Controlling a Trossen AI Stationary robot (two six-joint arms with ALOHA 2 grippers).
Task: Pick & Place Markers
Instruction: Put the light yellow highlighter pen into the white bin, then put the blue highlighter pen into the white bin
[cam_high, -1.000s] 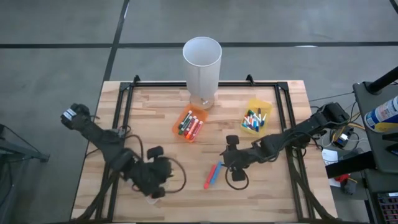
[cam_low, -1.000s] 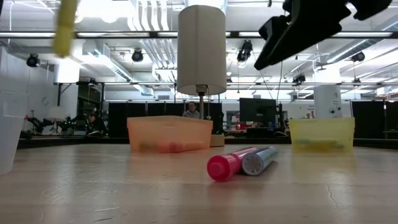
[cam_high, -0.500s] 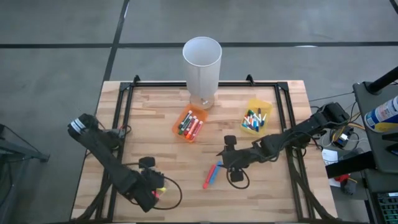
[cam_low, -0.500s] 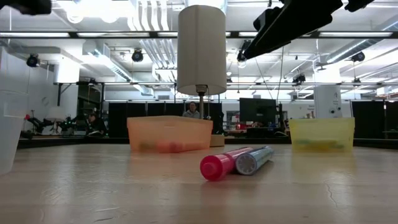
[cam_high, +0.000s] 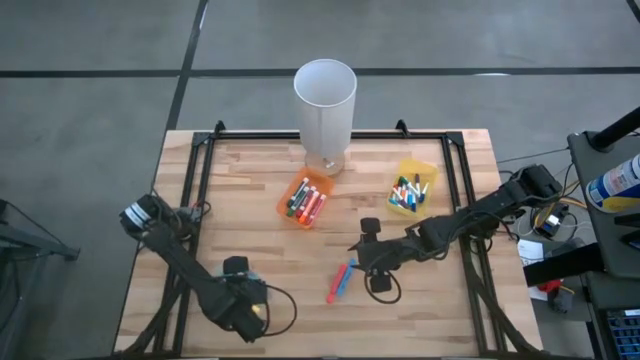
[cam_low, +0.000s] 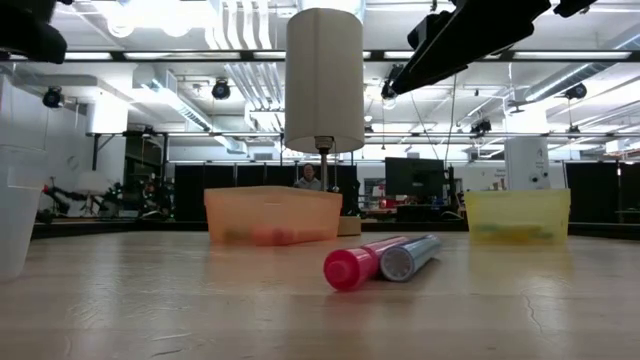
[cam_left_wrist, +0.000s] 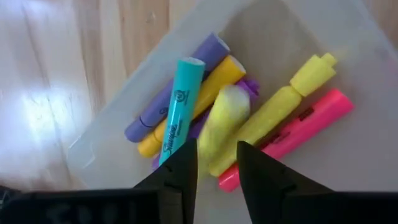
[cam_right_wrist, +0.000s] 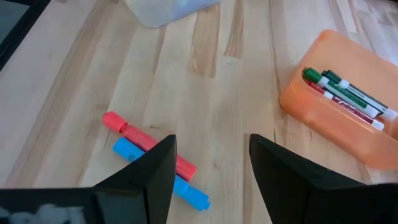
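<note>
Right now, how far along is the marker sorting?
Mostly done: markers fill the orange bin, the yellow bin and the clear bin. In hand: the left end effector hangs open over the clear bin, with a yellow marker blurred just beyond its tips. Left: the red marker and blue marker on the table, under the open right end effector.

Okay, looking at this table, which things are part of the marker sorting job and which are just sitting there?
Part of the job:
- red marker and blue marker, loose on the table
- markers in the orange bin
- markers in the yellow bin
- highlighters in the clear bin under the left gripper

Just sitting there:
- white cylinder
- spray can off the table
</note>
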